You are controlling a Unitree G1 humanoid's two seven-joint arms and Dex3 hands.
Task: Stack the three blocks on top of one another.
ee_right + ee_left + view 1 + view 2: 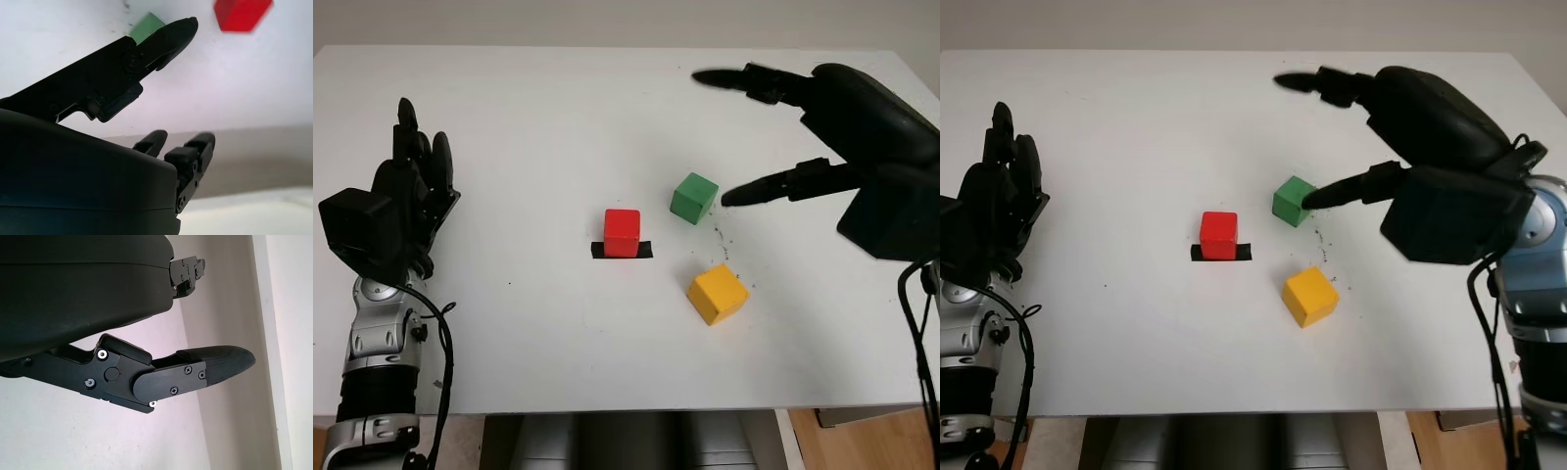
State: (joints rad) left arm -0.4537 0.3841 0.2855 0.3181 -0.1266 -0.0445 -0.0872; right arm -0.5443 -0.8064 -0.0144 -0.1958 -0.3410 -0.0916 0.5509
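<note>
White table (529,117): three blocks apart, unstacked. Right hand (773,132), open and empty, hovers just right of the green block (694,198), nearest it. Left hand (406,196) is open at the table's left, well apart.

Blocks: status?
Right robot hand open, over green block. Left robot hand open, at table's left. Red block, yellow block unstacked. Nothing obstructing.

White table (558,117); pale wall (607,22) behind; wood floor (871,446).
</note>
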